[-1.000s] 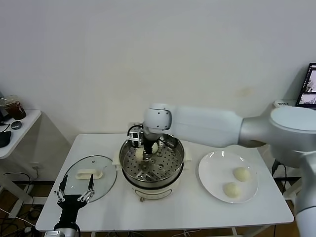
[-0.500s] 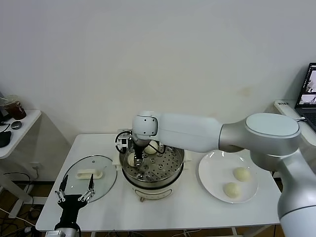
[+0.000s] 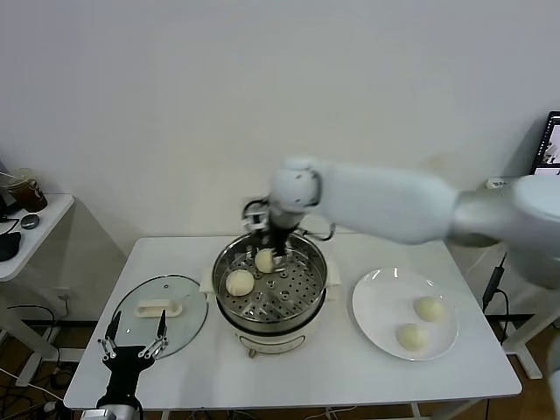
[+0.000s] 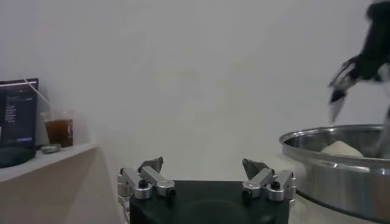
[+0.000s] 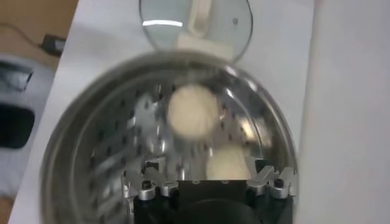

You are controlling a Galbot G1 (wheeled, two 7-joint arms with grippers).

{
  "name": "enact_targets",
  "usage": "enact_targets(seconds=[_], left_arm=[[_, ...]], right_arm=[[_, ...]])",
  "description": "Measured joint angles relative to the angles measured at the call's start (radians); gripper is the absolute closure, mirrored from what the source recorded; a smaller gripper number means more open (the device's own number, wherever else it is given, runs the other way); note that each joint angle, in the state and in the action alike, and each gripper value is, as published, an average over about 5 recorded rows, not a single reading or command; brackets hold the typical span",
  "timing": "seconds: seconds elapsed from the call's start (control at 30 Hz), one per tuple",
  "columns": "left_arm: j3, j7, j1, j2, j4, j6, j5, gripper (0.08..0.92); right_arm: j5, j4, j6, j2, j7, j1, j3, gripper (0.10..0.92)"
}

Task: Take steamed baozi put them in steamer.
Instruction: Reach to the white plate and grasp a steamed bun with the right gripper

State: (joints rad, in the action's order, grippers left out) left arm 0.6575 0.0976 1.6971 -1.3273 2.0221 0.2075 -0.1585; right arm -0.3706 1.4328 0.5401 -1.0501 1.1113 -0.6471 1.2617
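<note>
The steel steamer (image 3: 308,303) stands mid-table with two baozi on its perforated tray, one at the left (image 3: 240,282) and one at the back (image 3: 265,260). Two more baozi (image 3: 428,308) (image 3: 409,336) lie on the white plate (image 3: 381,302) to the right. My right gripper (image 3: 275,252) hangs open and empty over the back of the steamer, just above the rear bun. In the right wrist view it (image 5: 207,175) looks down into the steamer (image 5: 73,122) at both buns (image 5: 192,112) (image 5: 226,163). My left gripper (image 3: 131,346) is parked open at the table's front left.
The glass lid (image 3: 159,306) with its white handle lies left of the steamer, just beyond my left gripper. It also shows in the right wrist view (image 5: 195,21). The left wrist view shows my left gripper (image 4: 203,165) open and the steamer's wall (image 4: 341,176) to one side.
My right gripper has let go of a baozi at the left of the steamer tray. It has lifted and swung toward the steamer's back. The left arm has not moved.
</note>
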Motion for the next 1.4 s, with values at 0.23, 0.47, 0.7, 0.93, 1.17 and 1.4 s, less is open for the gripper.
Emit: enact_targets(seconds=[0.23,0.47,0.7,0.93,1.17,1.4], left_arm=[[-0.007,-0.001,0.002,0.005,-0.012,0.006,0.009,0.177],[-0.01,-0.001,0.005,0.0,-0.014,0.007,0.019,0.177],[-0.007,-0.001,0.018,-0.007,-0.007,0.009,0.029,0.177],[-0.003,0.0,0.025,-0.016,-0.006,0.012,0.042,0.177],[-0.008,0.001,0.021,-0.021,-0.014,0.014,0.049,0.177],[-0.007,0.001,0.018,-0.021,-0.02,0.014,0.052,0.177]], right_arm=[[0.118,0.104,-0.126,0.267,0.095,-0.01,0.015,0.203],[0.253,0.146,-0.216,0.465,0.119,0.107,-0.028,0.203],[0.359,0.145,-0.266,0.557,0.106,0.301,-0.149,0.203],[0.44,0.12,-0.299,0.586,0.085,0.489,-0.268,0.203],[0.483,0.089,-0.306,0.589,0.057,0.635,-0.362,0.203],[0.508,0.058,-0.298,0.57,0.027,0.731,-0.425,0.203]])
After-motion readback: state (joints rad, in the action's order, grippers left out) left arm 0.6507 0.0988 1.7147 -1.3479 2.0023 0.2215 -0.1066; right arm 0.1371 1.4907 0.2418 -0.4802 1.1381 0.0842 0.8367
